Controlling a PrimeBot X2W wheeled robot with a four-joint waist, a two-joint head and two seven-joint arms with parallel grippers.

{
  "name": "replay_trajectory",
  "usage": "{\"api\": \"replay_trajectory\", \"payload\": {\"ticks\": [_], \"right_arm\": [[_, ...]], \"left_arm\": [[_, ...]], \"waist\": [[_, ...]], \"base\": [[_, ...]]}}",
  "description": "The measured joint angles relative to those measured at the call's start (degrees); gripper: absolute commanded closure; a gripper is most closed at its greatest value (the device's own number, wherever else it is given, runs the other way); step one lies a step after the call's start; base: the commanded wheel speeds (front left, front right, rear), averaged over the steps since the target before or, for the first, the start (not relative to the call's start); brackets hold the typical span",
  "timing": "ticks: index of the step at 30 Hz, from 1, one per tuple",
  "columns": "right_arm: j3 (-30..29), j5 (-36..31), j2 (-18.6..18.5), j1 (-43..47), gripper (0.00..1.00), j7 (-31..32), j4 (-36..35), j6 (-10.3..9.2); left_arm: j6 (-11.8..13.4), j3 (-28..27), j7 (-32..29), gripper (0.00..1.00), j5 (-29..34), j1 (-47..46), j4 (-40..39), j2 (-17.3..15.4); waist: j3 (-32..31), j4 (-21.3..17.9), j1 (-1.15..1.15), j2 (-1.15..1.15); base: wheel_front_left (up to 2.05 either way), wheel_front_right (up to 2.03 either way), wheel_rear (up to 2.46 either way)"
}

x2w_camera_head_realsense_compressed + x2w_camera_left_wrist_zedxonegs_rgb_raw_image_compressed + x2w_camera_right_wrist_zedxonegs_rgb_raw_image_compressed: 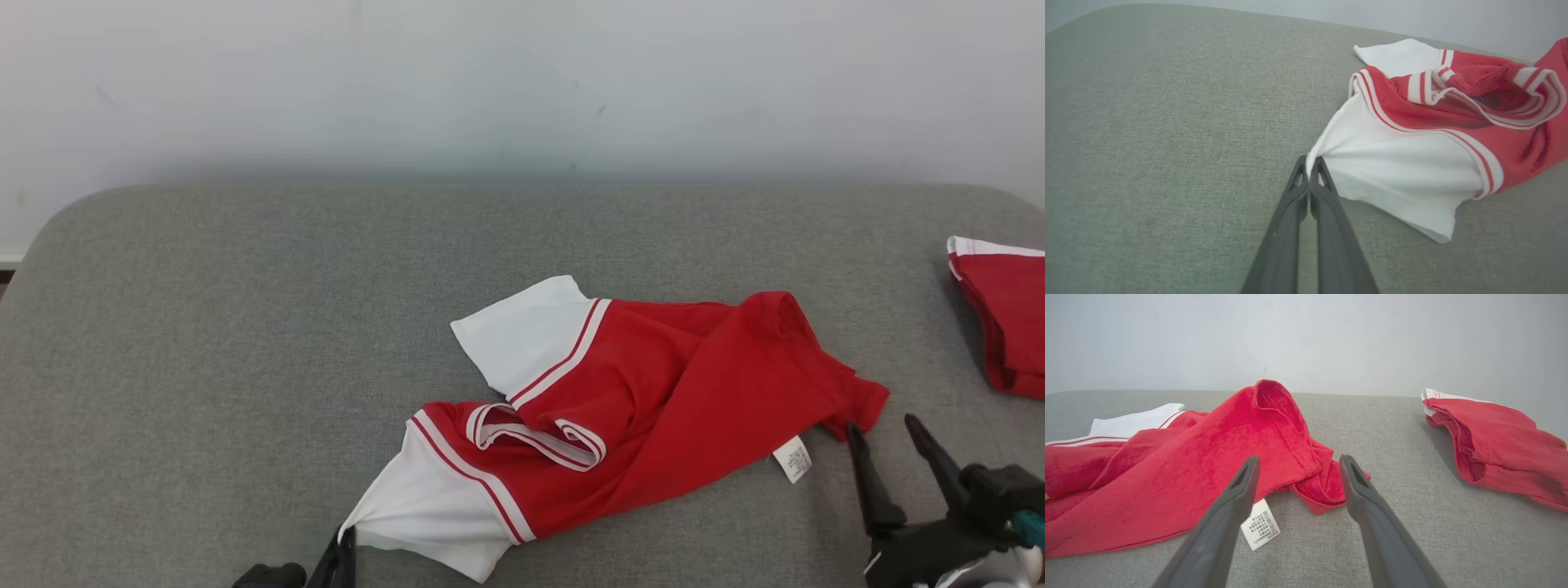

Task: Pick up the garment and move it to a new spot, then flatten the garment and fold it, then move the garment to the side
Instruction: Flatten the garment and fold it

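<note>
Crumpled garment (653,392) on grey surface (204,327), pale wall (522,82)

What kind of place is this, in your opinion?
Probably a test bench for folding clothes, not a home: a bare grey padded table against a plain wall, with a crumpled red-and-white shirt and another red garment at the right.

Pale wall (522,82) (faint marks, perhaps scuffs) — below it, a grey woven surface (204,327).
</note>
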State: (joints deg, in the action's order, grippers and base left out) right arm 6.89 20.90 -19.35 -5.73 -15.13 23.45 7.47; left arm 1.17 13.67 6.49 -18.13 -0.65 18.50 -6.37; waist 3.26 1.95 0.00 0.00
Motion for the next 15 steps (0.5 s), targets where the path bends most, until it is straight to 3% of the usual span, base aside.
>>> {"api": "replay_trajectory", "payload": {"ticks": [5, 15], "right_arm": [[2.44, -0.15, -3.12, -4.56, 0.00, 0.07, 5.57, 0.00], [8.28, 3.64, -3.44, -11.96, 0.00, 0.46, 16.73, 0.00]], "left_arm": [[0.85, -0.68, 0.00, 1.00, -0.03, -0.03, -2.03, -0.65], [1.10, -0.51, 0.38, 1.00, -0.12, -0.50, -3.28, -1.08]], "waist": [[1.27, 1.15, 0.00, 0.00], [3.01, 2.05, 0.00, 0.00]], "base": [[0.00, 0.00, 0.00], [0.00, 0.00, 0.00]]}}
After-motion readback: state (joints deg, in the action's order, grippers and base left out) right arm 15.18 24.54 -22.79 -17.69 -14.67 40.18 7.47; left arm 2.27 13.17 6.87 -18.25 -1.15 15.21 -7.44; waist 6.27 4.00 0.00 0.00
